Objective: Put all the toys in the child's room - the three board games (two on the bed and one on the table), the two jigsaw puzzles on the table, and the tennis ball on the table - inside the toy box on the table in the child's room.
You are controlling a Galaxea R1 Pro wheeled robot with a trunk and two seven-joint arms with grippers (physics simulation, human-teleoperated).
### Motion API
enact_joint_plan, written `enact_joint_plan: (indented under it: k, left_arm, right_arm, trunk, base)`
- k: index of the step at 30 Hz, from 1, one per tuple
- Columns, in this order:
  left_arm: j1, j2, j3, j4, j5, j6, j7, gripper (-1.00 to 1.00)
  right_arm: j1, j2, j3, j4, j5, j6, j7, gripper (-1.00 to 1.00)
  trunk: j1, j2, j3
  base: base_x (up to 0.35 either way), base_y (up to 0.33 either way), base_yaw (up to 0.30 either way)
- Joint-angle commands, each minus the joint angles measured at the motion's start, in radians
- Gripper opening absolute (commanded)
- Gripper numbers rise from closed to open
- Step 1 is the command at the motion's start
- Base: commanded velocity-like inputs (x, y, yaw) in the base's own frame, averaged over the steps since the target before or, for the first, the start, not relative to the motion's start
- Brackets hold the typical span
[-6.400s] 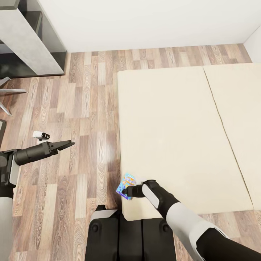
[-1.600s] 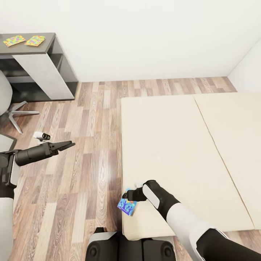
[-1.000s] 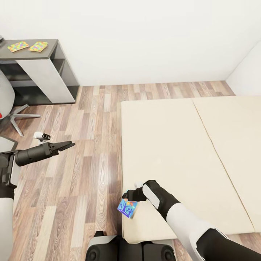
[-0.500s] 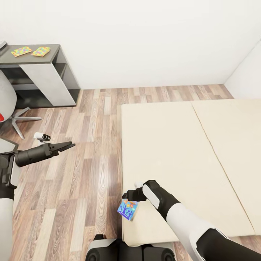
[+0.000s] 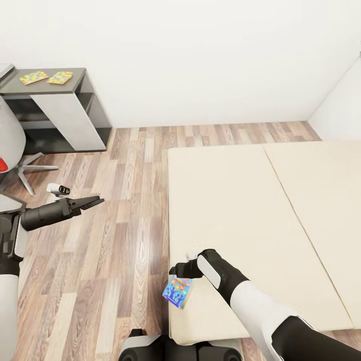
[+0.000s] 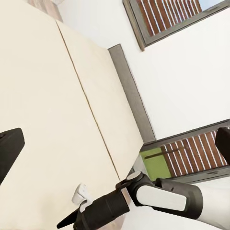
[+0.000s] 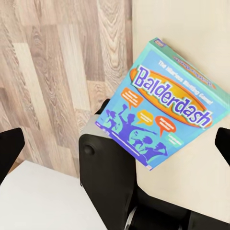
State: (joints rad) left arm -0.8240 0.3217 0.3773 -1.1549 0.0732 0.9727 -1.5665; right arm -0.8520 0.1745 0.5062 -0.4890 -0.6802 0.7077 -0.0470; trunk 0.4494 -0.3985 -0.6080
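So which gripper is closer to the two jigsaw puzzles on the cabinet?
Left. The left gripper hovers over the floor below the jigsaw puzzles; the right gripper is farther, at the bed's near corner, open above the board game.

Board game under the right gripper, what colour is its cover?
The board game is bright blue with a teal edge, an orange title and orange speech bubbles; the right wrist view shows it best.

chair (image 5: pixel 10 145) cut off, puzzle pieces (image 5: pixel 46 77) too small
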Motion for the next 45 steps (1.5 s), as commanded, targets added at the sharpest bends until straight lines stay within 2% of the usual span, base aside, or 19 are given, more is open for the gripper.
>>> enact_joint_plan:
  k: [1,26,30,35,36,39,40,43,45]
  left_arm:
    - [-0.001,0.000,0.000,0.000,-0.001,0.011,-0.004,1.00]
    - [0.000,0.005,0.003,0.002,-0.011,0.012,-0.004,1.00]
    - [0.000,0.016,0.005,0.037,-0.020,0.008,-0.004,1.00]
    - [0.001,0.029,0.006,0.115,-0.072,-0.002,0.002,1.00]
    - [0.003,0.033,0.007,0.144,-0.105,-0.017,0.023,1.00]
    - [0.006,0.040,0.008,0.187,-0.160,-0.052,0.058,1.00]
    - [0.008,0.045,0.009,0.217,-0.194,-0.078,0.080,1.00]
    - [0.011,0.052,0.009,0.285,-0.241,-0.128,0.117,1.00]
    - [0.012,0.054,0.011,0.321,-0.253,-0.151,0.132,1.00]
  right_arm:
    - [-0.001,0.000,0.003,0.000,-0.005,0.003,-0.005,1.00]
    - [-0.001,0.000,0.002,0.002,-0.002,0.002,-0.004,1.00]
    - [-0.001,0.000,0.001,0.003,-0.002,0.001,-0.004,1.00]
    - [-0.001,0.000,0.001,0.004,-0.001,0.001,-0.004,1.00]
    - [-0.001,0.000,0.001,0.004,-0.001,0.001,-0.004,1.00]
    - [-0.001,0.000,0.002,0.004,-0.001,0.000,-0.004,1.00]
    - [-0.001,0.000,0.002,0.004,-0.001,0.000,-0.004,1.00]
    - [-0.001,0.000,0.002,0.004,0.000,0.000,-0.004,1.00]
    - [-0.001,0.000,0.002,0.004,0.000,0.000,-0.004,1.00]
  trunk:
    - [0.001,-0.002,0.000]
    - [0.001,-0.002,0.042]
    - [0.001,-0.002,0.049]
    - [0.001,-0.002,0.057]
    - [0.001,-0.002,0.059]
    - [0.001,-0.002,0.064]
    - [0.001,-0.002,0.065]
    - [0.001,-0.002,0.070]
    - [0.001,-0.002,0.073]
  base:
    - [0.000,0.000,0.000]
    - [0.000,0.000,0.000]
    - [0.000,0.000,0.000]
    - [0.000,0.000,0.000]
    - [0.000,0.000,0.000]
    - [0.000,0.000,0.000]
    - [0.000,0.000,0.000]
    - [0.000,0.000,0.000]
    - [0.000,0.000,0.000]
